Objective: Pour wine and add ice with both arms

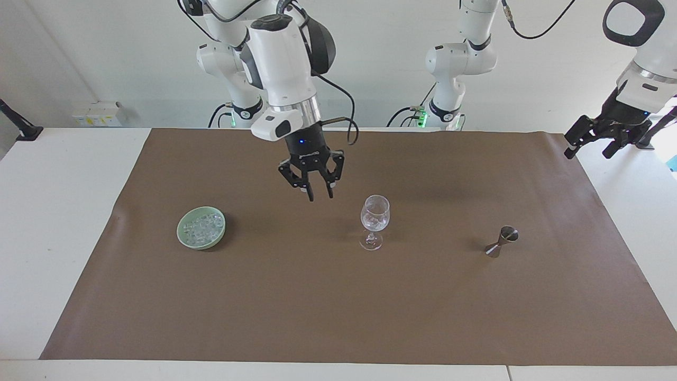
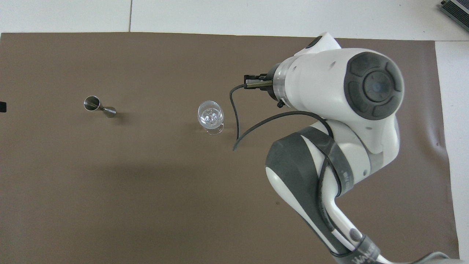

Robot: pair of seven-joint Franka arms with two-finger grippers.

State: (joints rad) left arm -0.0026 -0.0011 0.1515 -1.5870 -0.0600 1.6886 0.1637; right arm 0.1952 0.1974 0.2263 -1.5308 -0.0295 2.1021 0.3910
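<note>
arms: two large white jointed robot arms (image 1: 280, 58) | joints: dark grey bands | cables: black | grippers: black two-fingered

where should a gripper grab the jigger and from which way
Grip the jigger at its narrow waist, coming from above. It stands upright, mouth facing up, and the cones flare either side of the waist, so closed fingers likely won't slide off.
</note>
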